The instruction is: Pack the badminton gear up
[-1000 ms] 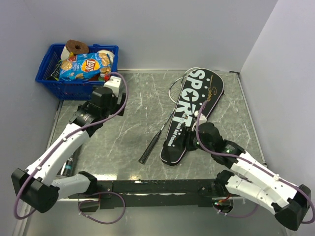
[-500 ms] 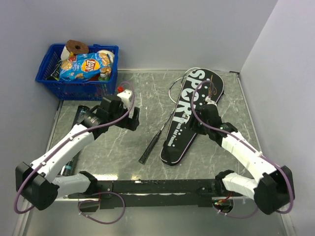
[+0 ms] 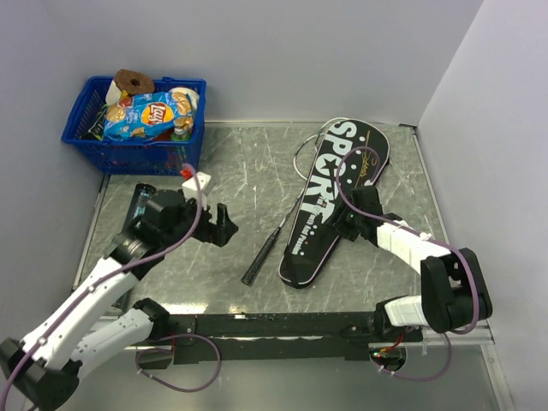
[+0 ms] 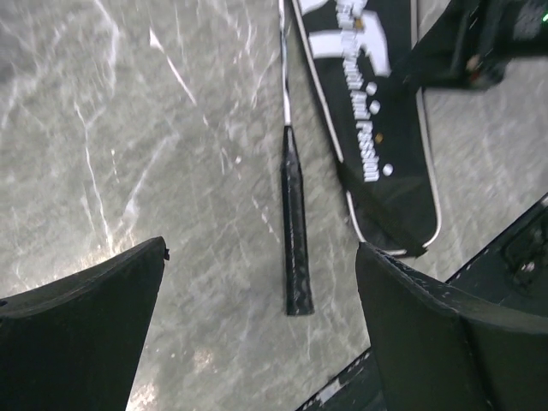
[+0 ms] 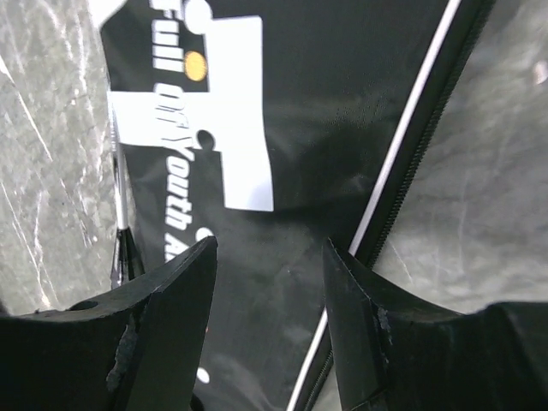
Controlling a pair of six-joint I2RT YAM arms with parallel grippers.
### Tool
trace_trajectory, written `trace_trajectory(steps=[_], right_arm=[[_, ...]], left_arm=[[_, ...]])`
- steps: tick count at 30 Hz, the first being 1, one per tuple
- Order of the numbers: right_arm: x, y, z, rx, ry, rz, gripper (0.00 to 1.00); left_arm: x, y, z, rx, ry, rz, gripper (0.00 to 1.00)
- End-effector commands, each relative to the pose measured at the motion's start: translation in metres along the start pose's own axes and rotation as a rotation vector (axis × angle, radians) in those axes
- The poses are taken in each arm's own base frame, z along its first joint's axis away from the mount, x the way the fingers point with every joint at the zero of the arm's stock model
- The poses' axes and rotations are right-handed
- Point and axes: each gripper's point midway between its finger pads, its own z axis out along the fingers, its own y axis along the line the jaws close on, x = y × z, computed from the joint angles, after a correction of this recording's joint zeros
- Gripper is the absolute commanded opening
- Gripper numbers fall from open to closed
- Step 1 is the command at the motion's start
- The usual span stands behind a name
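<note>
The black bag (image 3: 330, 193) lettered SPORT lies slanted on the right half of the table. A white-framed racket's head (image 3: 306, 147) pokes out from under its left edge, and the black handle (image 3: 260, 258) lies bare on the table beside it. My left gripper (image 3: 219, 226) hangs open a little left of that handle (image 4: 294, 231), nothing between its fingers. My right gripper (image 3: 340, 224) hovers open over the bag's lower right part (image 5: 342, 128), near its zip edge. The dark tube's end (image 3: 140, 198) shows behind the left arm.
A blue plastic basket (image 3: 92, 144) with a crisp packet (image 3: 145, 116) and other goods stands at the back left corner. Walls close the table at the back and right. The black mounting rail (image 3: 274, 325) runs along the near edge.
The left gripper swung from beside the basket toward the middle, then drew nearer, left of the racket handle. The right arm folded its elbow in, the gripper staying over the bag.
</note>
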Motion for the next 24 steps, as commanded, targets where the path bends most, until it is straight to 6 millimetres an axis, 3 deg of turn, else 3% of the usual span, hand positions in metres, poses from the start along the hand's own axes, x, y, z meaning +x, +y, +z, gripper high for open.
trace_trajectory(steps=[1, 7, 8, 14, 24], right_arm=[[-0.008, 0.012, 0.007, -0.055, -0.03, 0.075, 0.59], [-0.016, -0.002, -0.013, -0.001, -0.111, 0.07, 0.6], [-0.016, -0.006, -0.02, 0.008, -0.131, 0.071, 0.61], [-0.018, -0.019, -0.038, 0.052, -0.185, 0.094, 0.64], [-0.003, -0.028, -0.02, 0.047, -0.16, 0.184, 0.69]], left_arm=[[-0.021, 0.001, -0.01, -0.019, -0.16, -0.071, 0.97], [0.001, -0.012, -0.003, 0.076, -0.079, -0.026, 0.96], [0.007, -0.006, 0.0, 0.051, -0.074, -0.051, 0.97], [0.006, -0.002, -0.005, 0.026, -0.106, -0.07, 0.96], [0.004, 0.003, -0.01, -0.005, -0.123, -0.064, 0.96]])
